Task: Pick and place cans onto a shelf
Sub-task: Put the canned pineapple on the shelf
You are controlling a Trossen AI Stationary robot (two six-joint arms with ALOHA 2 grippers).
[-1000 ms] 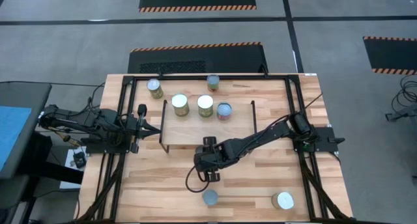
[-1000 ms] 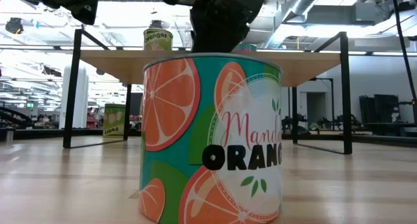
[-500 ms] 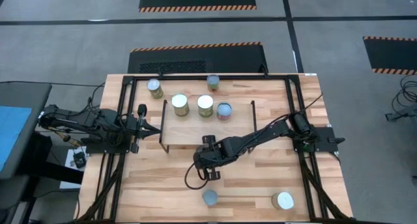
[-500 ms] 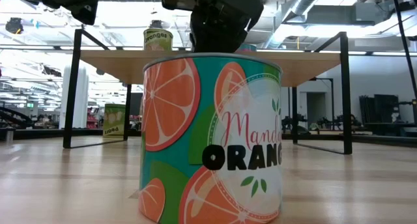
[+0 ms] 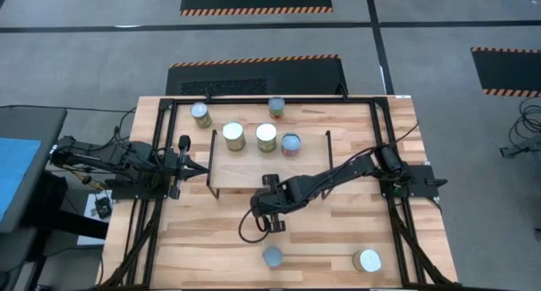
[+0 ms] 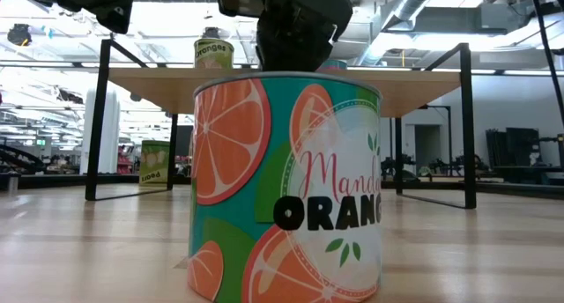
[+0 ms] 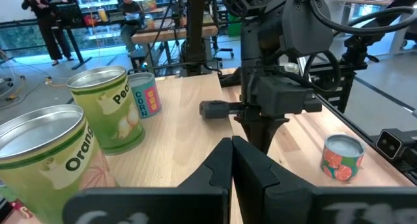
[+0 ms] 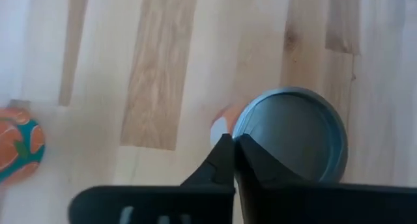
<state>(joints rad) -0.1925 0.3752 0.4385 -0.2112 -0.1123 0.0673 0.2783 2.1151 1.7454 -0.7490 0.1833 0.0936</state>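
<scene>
Three cans (image 5: 265, 136) stand on the shelf (image 5: 313, 160); four remain on the bench. Right gripper (image 5: 260, 226) hovers closed, empty; left gripper (image 5: 207, 171) closed, idle.

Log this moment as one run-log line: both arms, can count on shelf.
right gripper: shut, empty, between shelf and near-edge can | left gripper: shut, waiting beside shelf | three cans on shelf
</scene>
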